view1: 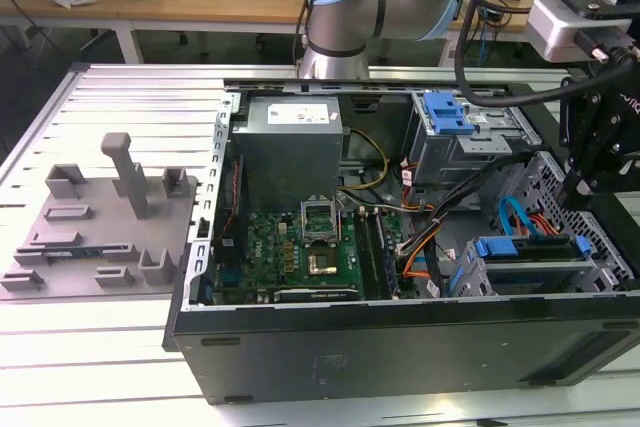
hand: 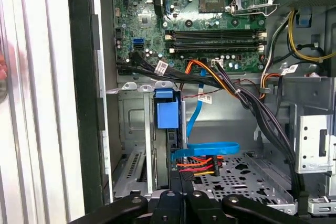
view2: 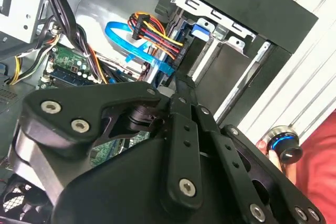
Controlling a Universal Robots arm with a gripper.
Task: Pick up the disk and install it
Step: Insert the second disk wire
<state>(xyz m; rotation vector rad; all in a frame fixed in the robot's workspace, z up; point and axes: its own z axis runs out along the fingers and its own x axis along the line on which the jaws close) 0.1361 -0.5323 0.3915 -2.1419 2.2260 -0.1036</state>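
The work looks to be at the install step. The disk [view1: 530, 250] is already off the table and sits on edge in the bay at the near corner of the computer case [view1: 400, 332], on the exterior view's right, just behind the case's black near wall. Its blue carrier tabs show at both ends of the bay, and one tab stands out in the first wrist view [hand: 168, 113].

Just beyond and above the disk, the gripper [view1: 574, 197] hangs over the end on the exterior view's right. In the first wrist view the gripper [hand: 181, 196] has its fingers drawn together with nothing seen between them. The tips point at the disk's edge beside the blue data cable [hand: 210, 149] and the orange-and-red power plug [hand: 197, 166]. Whether the tips touch the disk cannot be told.

Judging by this, any seating that remains would call for a straight push along the bay, keeping clear of those cables.

Farther in lies the motherboard [view1: 300, 247]. Beyond it are the grey drive cage with its blue latch piece [view1: 447, 113], the power supply [view1: 290, 142] and the arm [view1: 345, 7].
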